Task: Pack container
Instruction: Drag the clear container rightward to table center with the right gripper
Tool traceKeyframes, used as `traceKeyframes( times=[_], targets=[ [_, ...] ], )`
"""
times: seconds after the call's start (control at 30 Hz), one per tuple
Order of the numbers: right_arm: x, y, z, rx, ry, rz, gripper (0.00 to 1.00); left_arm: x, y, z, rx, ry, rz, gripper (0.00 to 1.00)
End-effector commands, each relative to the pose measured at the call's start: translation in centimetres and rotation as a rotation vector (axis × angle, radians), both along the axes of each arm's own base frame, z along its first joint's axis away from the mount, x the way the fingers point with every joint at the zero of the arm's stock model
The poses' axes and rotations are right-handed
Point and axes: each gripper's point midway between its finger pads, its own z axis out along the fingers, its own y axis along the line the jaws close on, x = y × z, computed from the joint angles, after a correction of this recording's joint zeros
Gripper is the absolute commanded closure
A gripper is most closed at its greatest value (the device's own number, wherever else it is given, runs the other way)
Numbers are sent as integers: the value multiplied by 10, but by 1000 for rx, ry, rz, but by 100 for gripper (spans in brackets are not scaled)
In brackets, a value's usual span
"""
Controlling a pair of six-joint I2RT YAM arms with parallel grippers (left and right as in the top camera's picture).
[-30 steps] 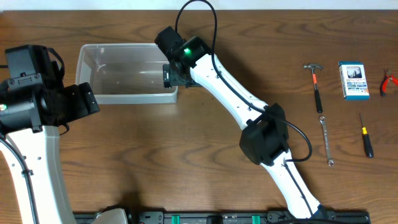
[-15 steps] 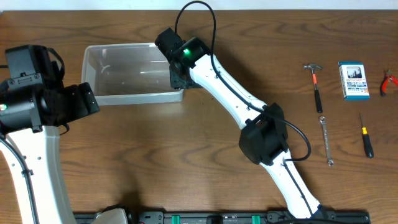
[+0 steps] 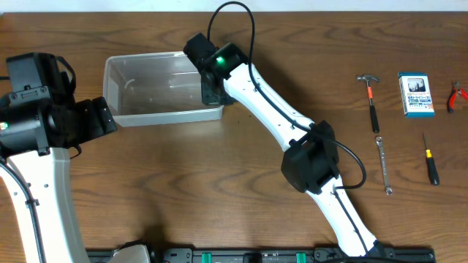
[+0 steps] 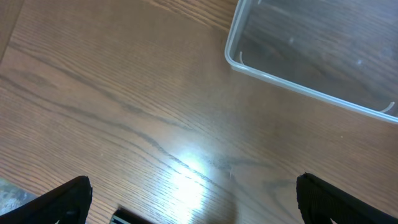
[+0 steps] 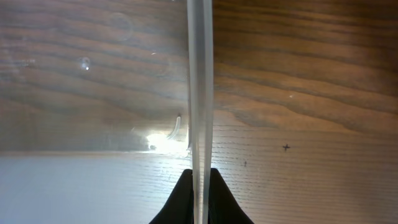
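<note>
I am clamping my right gripper (image 5: 199, 179) shut on the empty container's (image 3: 146, 115) wall, 5 items (image 3: 383, 166) waiting by the table's (image 3: 219, 183) right edge.

Clear container (image 5: 200, 74) wall apparently pinched by right gripper (image 5: 200, 179); table (image 5: 305, 93) beneath.

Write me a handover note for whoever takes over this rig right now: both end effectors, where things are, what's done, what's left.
The right end effector is shut on the right wall of the clear container.
The left end effector is open and empty, over the table left of the container.
The container is empty. The hammer, wrench, screwdriver, pliers and small box lie at the table's far right.
Done: nothing packed. Left: all five items.
</note>
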Motion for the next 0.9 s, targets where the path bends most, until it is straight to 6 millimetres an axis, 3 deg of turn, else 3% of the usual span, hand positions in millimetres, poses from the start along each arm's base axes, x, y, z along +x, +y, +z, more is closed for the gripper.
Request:
traceKeyframes(
  times=[0.0, 0.4, 0.87],
  targets=[
    [9, -14, 0, -29, -7, -19, 96, -2, 3, 4, 16, -2, 2, 2],
    [9, -64, -3, -98, 84, -96, 99, -2, 3, 4, 16, -2, 2, 2],
    [-7, -162, 1, -253, 288, -154, 99, -2, 3, 4, 15, 0, 2, 2]
  ],
)
